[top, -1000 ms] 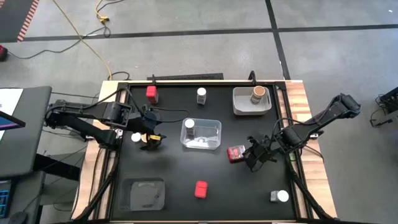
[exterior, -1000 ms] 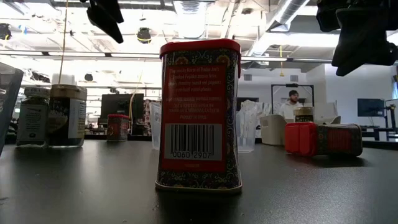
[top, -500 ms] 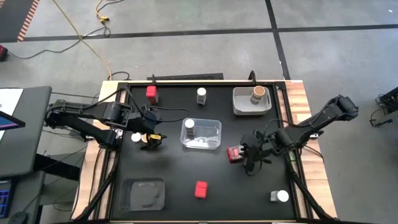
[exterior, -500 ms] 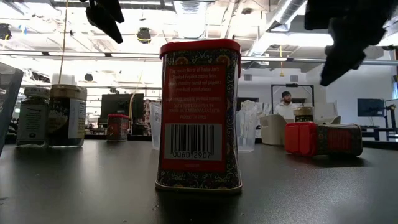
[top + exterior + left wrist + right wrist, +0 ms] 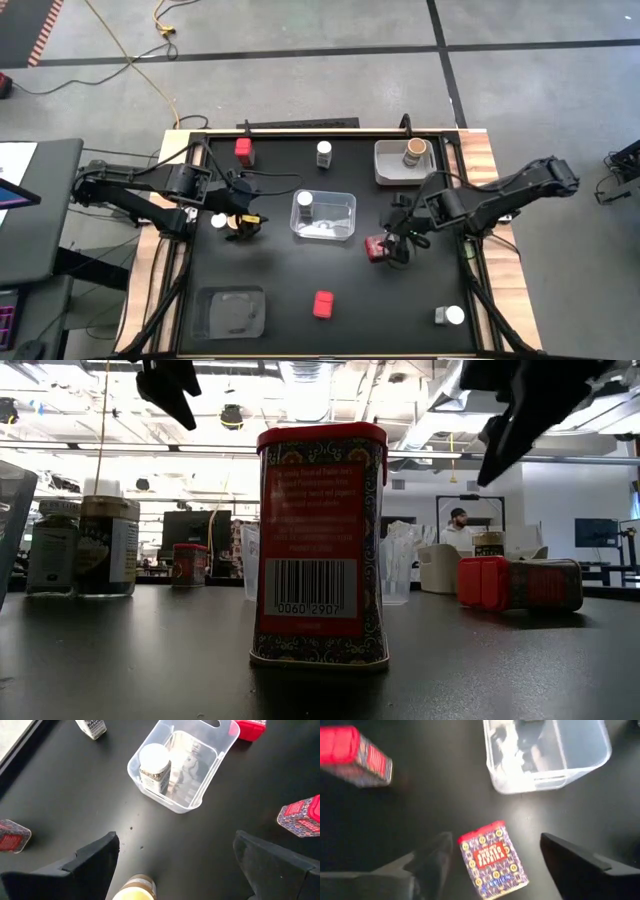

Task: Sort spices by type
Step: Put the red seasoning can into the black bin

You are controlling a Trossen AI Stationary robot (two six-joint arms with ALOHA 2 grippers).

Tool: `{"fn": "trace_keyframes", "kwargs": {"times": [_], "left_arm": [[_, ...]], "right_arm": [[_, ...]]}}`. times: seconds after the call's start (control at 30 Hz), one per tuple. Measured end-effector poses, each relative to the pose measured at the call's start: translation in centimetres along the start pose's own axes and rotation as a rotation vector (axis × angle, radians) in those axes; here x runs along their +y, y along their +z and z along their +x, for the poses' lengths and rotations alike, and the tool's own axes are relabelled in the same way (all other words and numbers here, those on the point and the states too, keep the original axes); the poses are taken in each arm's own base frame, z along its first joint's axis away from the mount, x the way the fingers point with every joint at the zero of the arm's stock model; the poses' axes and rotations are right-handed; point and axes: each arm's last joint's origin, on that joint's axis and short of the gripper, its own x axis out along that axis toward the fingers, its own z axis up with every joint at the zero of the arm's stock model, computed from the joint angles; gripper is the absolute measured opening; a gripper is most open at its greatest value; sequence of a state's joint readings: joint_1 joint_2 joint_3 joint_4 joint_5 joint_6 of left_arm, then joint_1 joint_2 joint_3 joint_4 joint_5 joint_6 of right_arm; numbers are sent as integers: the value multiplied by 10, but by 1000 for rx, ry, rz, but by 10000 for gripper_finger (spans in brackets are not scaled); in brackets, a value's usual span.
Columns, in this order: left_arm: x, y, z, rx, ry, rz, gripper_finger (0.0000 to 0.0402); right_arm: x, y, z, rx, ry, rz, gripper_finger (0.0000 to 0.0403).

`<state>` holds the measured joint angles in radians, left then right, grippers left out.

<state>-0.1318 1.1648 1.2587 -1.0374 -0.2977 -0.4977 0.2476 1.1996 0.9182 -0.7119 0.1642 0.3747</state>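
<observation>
A red spice box (image 5: 377, 247) lies on its side on the black table right of the clear tray (image 5: 345, 228). My right gripper (image 5: 400, 243) hovers open above it; in the right wrist view the box (image 5: 492, 860) shows between the two fingers, and in the low view the gripper (image 5: 510, 420) hangs well above the box (image 5: 520, 585). My left gripper (image 5: 242, 224) hovers open at the table's left above a pale-lidded jar (image 5: 134, 890). A white-lidded jar (image 5: 304, 205) stands in the clear tray. A tan-brown jar (image 5: 415, 150) stands in the grey tray (image 5: 390, 172).
An upright red box (image 5: 323, 304) stands near the front edge, another (image 5: 243, 150) at the far left. A white-lidded jar (image 5: 324, 153) stands at the far middle, one (image 5: 450, 316) stands at the near right. A second clear tray (image 5: 232, 312) sits at the near left.
My right gripper has moved toward the table's left, from beside the lying red box to over it, and has opened. The box has stayed where it lay. The left arm has kept still.
</observation>
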Motion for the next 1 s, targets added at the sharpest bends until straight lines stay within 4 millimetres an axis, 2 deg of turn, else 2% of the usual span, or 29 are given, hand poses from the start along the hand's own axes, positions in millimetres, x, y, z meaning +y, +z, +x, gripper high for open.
{"fn": "trace_keyframes", "kwargs": {"times": [0.13,0.27,0.43,0.53,0.73,1.0], "left_arm": [[0,0,0,-1,0,-35,375],[1,0,0,-12,20,-74,375],[1,1,0,-31,50,-125,375],[1,1,0,-32,51,-136,375],[2,1,0,-48,74,-147,375],[3,2,0,-66,100,-174,375]], "right_arm": [[-2,-5,5,64,-9,-133,390],[-1,-7,16,129,-21,-306,393],[1,-7,32,167,-32,-316,381],[3,-10,37,211,-47,-255,381],[5,-13,51,268,-64,-249,394],[7,-18,73,353,-73,-349,398]]}}
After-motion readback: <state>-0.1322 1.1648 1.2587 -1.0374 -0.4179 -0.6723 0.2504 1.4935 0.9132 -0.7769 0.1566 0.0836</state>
